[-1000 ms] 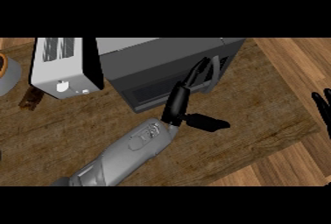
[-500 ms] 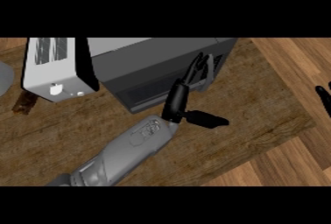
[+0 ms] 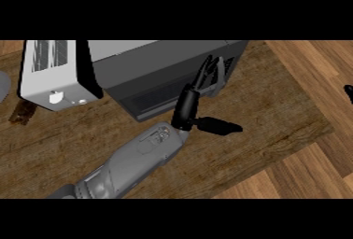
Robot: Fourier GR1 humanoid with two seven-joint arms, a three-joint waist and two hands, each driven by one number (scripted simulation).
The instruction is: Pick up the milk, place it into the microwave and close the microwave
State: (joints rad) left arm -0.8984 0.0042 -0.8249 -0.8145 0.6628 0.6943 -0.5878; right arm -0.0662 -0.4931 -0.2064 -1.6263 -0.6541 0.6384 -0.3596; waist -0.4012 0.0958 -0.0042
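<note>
Dark microwave (image 3: pixel 165 70) door, and my left robot hand (image 3: pixel 189 105) has slid further up it, fingers straight against the front, thumb splayed. Milk's nowhere in sight. My right robot hand (image 3: pixel 349 93) has nearly left the edge; can't tell its fingers.

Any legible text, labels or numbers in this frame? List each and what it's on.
None legible.
Microwave: no readable brand or label.
White toaster: small marks near its lower edge, too small to read.
Left hand, right hand: no markings.
</note>
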